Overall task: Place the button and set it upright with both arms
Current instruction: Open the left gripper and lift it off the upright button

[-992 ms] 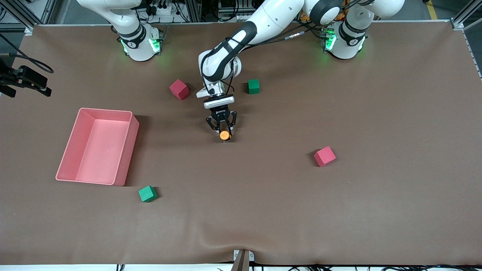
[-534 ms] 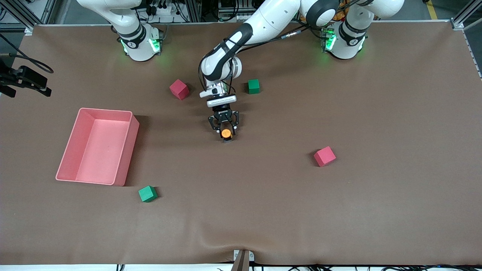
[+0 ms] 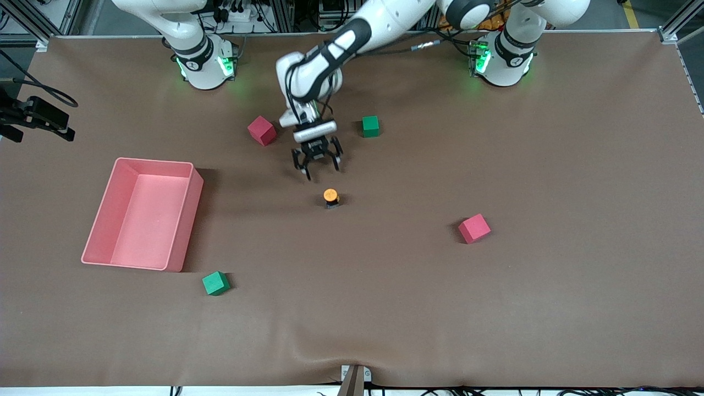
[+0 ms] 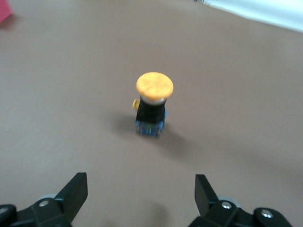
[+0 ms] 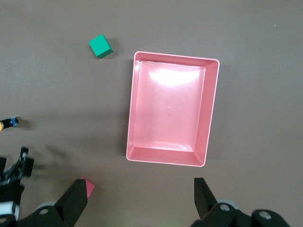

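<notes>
Since the earlier frames the left gripper has released and withdrawn, jaws spread, above the table; right gripper waits, spread, over the pink bin; button stands upright mid-table, apart; judged light, rigid, top-heavy; grasp the black body.

button upright on table, left pincer above

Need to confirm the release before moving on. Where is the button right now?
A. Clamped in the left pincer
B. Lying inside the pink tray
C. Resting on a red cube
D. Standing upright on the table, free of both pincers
D: the button stands cap-up on the table, with the open left pincer apart from it.
</notes>
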Motion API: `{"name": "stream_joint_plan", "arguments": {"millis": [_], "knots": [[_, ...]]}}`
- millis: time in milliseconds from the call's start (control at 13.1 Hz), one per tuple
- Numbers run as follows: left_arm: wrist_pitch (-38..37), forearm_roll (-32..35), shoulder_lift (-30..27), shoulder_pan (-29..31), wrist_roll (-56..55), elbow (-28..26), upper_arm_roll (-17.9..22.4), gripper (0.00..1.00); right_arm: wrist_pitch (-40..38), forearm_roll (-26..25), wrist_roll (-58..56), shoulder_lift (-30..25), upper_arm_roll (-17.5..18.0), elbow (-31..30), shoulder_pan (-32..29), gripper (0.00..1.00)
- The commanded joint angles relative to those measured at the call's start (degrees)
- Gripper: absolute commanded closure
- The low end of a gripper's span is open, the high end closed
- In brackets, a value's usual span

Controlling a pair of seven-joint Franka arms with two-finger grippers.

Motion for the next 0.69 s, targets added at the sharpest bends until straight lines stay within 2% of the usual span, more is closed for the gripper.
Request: {"name": "stream_joint_plan", "arguments": {"millis": [0,229,382,534,610], "knots": [[-1.36,-12.8,-7.91,0.55,7.39,-1.83,-1.95,0.0,-0.78,1.03,-0.4,0.11,0.38,0.48,-0.92,0.0],[-1.36,-29.51,-14.85,3.34,16.09,-1.74,-1.34,0.0,-0.69,1.03,-0.49,0.11,0.2,0.48,-1.01,0.0],[-1.88,-33.14,-19.6,7.12,19.36,-2.0,-1.34,0.0,-0.61,1.03,-0.49,0.11,0.2,0.48,-1.36,0.0],[-6.0,-36.92,-23.56,14.74,21.89,-1.92,-1.69,0.0,-0.61,1.12,-0.49,0.11,0.2,0.48,-1.45,0.0],[-7.06,-39.81,-25.49,18.44,26.79,-1.92,-1.78,0.0,-0.52,1.12,-0.49,0.11,0.2,0.48,-1.45,0.0]]}}
